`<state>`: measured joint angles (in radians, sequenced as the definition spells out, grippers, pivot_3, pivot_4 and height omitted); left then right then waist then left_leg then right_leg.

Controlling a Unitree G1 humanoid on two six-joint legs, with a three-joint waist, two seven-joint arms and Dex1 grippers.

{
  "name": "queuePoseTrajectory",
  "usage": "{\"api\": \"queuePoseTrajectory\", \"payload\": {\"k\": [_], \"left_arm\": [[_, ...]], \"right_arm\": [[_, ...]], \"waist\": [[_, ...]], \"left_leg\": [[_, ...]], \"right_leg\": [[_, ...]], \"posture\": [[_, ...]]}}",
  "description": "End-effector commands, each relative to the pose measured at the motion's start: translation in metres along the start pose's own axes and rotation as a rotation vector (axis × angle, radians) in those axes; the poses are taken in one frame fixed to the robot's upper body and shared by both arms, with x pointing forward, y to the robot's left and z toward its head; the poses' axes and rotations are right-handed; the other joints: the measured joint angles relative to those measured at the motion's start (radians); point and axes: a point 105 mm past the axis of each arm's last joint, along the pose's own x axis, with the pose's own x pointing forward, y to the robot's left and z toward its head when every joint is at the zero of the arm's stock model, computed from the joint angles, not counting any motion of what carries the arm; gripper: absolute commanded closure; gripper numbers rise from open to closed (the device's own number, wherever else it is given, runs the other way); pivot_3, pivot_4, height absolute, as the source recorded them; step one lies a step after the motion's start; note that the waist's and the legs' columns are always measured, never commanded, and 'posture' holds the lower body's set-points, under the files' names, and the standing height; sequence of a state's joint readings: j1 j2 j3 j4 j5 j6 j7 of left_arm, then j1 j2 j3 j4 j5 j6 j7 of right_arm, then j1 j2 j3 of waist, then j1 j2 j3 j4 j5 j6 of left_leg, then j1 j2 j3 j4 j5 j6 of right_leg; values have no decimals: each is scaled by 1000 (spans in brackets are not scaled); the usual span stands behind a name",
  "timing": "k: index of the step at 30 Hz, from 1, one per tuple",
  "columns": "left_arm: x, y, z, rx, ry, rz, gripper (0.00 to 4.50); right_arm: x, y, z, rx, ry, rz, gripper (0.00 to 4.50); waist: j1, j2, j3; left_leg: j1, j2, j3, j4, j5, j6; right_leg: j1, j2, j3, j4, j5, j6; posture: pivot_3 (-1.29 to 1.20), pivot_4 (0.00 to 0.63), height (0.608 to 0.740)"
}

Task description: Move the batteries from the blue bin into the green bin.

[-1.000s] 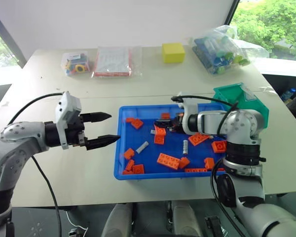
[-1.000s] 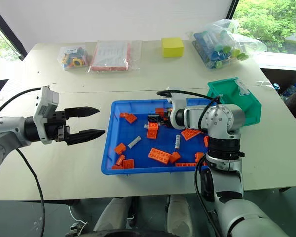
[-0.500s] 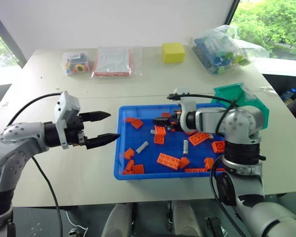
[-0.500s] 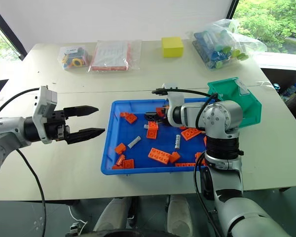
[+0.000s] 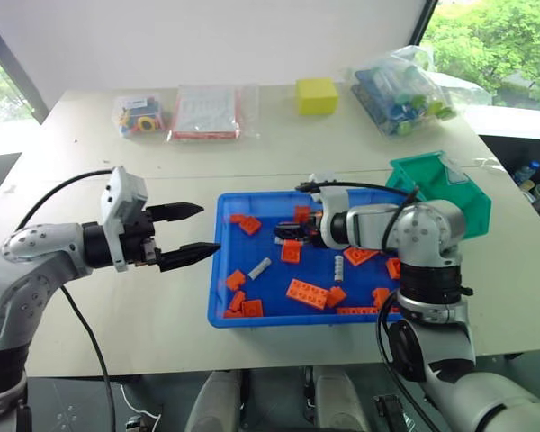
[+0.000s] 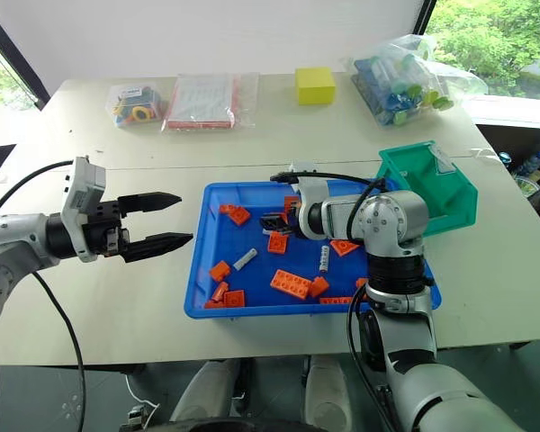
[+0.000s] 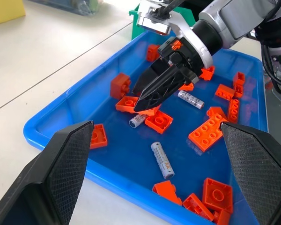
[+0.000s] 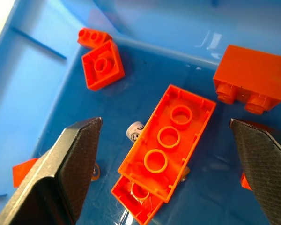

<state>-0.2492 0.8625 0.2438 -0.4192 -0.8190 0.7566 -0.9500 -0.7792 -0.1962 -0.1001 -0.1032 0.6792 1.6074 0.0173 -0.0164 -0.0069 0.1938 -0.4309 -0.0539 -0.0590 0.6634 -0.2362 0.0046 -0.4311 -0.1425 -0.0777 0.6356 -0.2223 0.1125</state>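
Right gripper (image 7: 150, 96) inside blue bin (image 5: 218, 270), centre frame, jaws spread wide, nothing held, tips over battery (image 8: 135, 131) half tucked under orange brick (image 8: 171, 140). Two more batteries (image 5: 259, 267) loose on bin floor. Left gripper (image 5: 191, 235) left of bin, jaws apart, empty. Green bin (image 5: 450, 193) right of blue bin.

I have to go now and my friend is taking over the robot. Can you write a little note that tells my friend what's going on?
Left tool: open, empty, beside the big shallow blue plastic bin.
Right tool: open, empty, low inside the blue bin, over a small silver battery half hidden under an orange toy brick.
Other silver batteries in the blue bin: one near its left side, one in the middle.
The small teal-green plastic bin sits to the right; no battery is visible in it.
Left to do: grab each battery and drop it in the green bin.
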Motion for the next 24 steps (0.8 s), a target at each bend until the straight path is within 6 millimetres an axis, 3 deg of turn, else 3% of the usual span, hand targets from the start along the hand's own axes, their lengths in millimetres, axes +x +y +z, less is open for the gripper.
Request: {"api": "queuePoseTrajectory", "payload": {"k": [1,5,6,8,13,20,24], "left_arm": [[0,-5,11,44,-26,-8,0],[-1,-5,10,42,-26,-3,0],[-1,-5,10,42,-25,-3,0],[-1,-6,10,41,-25,-3,0],[-1,-5,10,38,-26,-3,0],[2,-3,11,41,-32,-8,0],[2,-1,11,42,-33,-11,0]], "right_arm": [[4,-1,-10,-11,35,-9,32],[7,-3,-16,-23,50,-15,32],[8,-4,-17,-25,49,-16,263],[7,-5,-17,-28,47,-17,848],[5,-3,-13,-37,36,-10,3021],[-8,2,5,-69,-22,11,3021],[-18,24,28,-128,-92,97,3021]], "waist": [[0,0,0],[3,0,0],[3,0,0],[3,0,0],[0,0,0],[2,0,0],[2,1,1]], "left_leg": [[0,0,0,0,0,0],[1,0,0,0,0,0],[2,0,0,0,0,0],[3,0,0,0,0,0],[3,0,0,-1,0,0],[3,1,-1,-1,0,0],[3,1,0,-1,0,0]], "right_leg": [[0,0,0,0,0,0],[1,0,0,0,0,0],[2,0,0,-1,0,0],[3,0,0,-1,0,0],[3,1,0,-1,0,0],[2,1,0,-1,0,0],[2,1,1,-1,0,0]], "posture": [[0,150,692],[0,150,692],[0,150,692],[0,150,692],[0,150,692],[0,150,692],[0,150,692]]}}
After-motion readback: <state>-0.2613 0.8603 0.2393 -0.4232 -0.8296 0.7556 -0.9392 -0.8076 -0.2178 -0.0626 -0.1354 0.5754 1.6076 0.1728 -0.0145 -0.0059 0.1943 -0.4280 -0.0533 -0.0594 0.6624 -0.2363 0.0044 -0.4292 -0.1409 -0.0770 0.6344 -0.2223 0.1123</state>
